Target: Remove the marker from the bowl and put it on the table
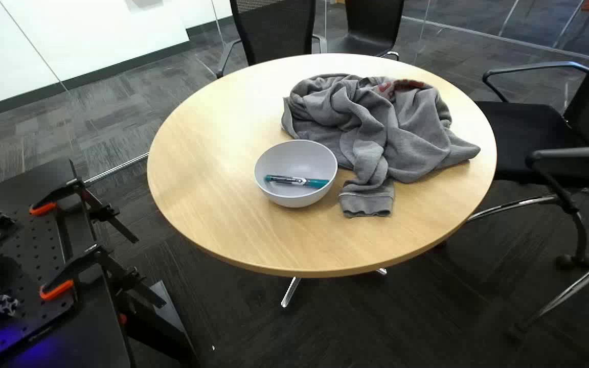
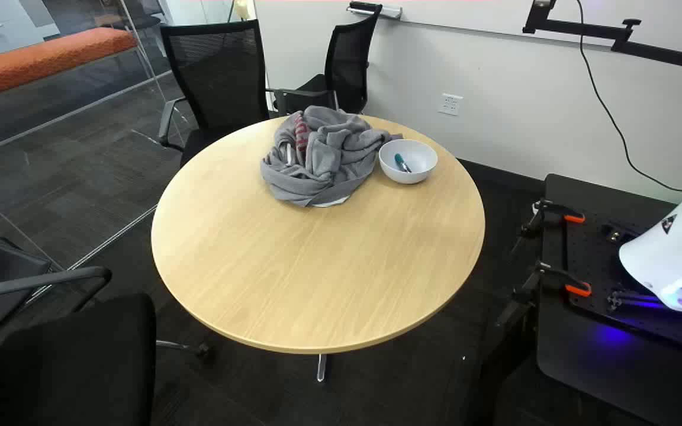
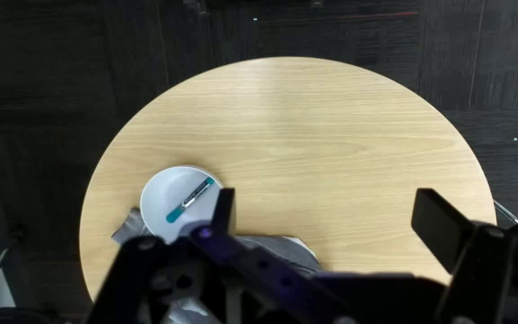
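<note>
The marker (image 1: 299, 181) is teal-green with a black and white label. It lies in the white bowl (image 1: 294, 200), with its ends near opposite sides. Both also show in an exterior view, the marker (image 2: 401, 162) and the bowl (image 2: 421, 171). The bowl stands on the round tan wooden table (image 1: 207, 153). In the wrist view my gripper (image 3: 326, 193) is open and empty, high above the table. The marker (image 3: 190, 200) and bowl (image 3: 160, 193) are left of the fingers; the left finger hides part of the bowl's rim. The gripper is outside both exterior views.
A crumpled grey sweatshirt (image 1: 371, 128) lies beside the bowl, one sleeve reaching near it. It also shows in the wrist view (image 3: 277, 252). Black chairs (image 2: 216, 77) stand around the table. A black bench with orange clamps (image 2: 578, 290) carries the white arm base (image 2: 678, 254).
</note>
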Robot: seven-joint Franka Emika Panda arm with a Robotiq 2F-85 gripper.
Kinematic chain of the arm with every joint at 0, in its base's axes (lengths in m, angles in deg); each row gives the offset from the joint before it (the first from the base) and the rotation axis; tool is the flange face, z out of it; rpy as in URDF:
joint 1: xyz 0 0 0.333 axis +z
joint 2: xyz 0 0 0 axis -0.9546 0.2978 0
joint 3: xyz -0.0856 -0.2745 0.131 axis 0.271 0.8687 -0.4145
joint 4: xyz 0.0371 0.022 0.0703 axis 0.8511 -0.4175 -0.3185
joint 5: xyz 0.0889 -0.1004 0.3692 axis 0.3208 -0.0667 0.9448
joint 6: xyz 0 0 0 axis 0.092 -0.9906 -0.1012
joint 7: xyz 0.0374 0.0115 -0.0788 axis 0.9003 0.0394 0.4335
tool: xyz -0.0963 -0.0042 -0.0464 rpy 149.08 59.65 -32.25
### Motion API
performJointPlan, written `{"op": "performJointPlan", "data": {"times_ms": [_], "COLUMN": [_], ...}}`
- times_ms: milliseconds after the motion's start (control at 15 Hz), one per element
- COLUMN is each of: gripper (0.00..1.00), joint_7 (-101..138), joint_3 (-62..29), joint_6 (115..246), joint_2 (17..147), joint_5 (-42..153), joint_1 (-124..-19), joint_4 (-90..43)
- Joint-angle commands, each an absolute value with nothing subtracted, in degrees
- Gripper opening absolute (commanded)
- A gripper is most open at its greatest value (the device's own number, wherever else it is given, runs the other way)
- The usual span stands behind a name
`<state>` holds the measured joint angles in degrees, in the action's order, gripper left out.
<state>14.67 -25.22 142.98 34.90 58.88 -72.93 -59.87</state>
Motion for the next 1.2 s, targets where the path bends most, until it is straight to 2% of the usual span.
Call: {"op": "performJointPlan", "data": {"times_ms": [0, 400, 1133], "gripper": [1.00, 1.00, 1.00], "joint_7": [14.5, 14.2, -0.8], "joint_3": [-24.9, -24.8, -22.6], "joint_6": [142.9, 143.5, 154.8], "joint_2": [35.0, 35.0, 37.8], "joint_5": [58.7, 58.9, 58.4], "joint_1": [-72.6, -72.6, -80.2], "joint_4": [-59.8, -59.7, -59.1]}}
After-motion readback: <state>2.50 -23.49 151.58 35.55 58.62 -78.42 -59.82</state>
